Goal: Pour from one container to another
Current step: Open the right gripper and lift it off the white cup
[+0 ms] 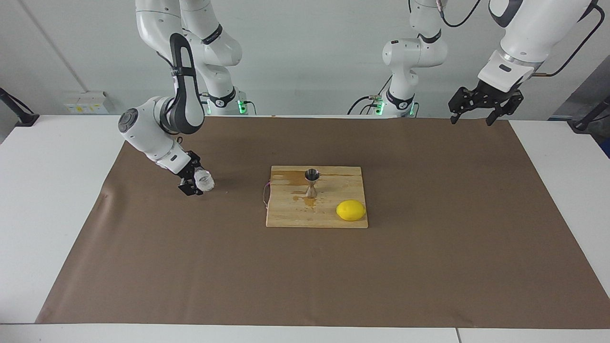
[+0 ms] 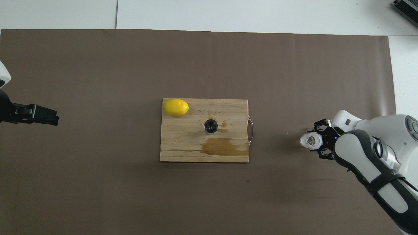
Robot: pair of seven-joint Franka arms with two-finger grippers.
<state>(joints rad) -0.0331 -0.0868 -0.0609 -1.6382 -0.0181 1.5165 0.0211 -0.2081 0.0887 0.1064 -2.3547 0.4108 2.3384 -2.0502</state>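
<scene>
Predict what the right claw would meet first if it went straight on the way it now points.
Most likely the glass cup, which sits on the brown mat directly before the right claw; whether they already touch is unclear.

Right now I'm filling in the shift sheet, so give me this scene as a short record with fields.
cutting board: middle of the table, wet patches on it
jigger: upright on the board
lemon: on the board, farther from the robots than the jigger
glass cup: at the right gripper, toward the right arm's end
left gripper: open, waiting in the air, holding nothing
</scene>
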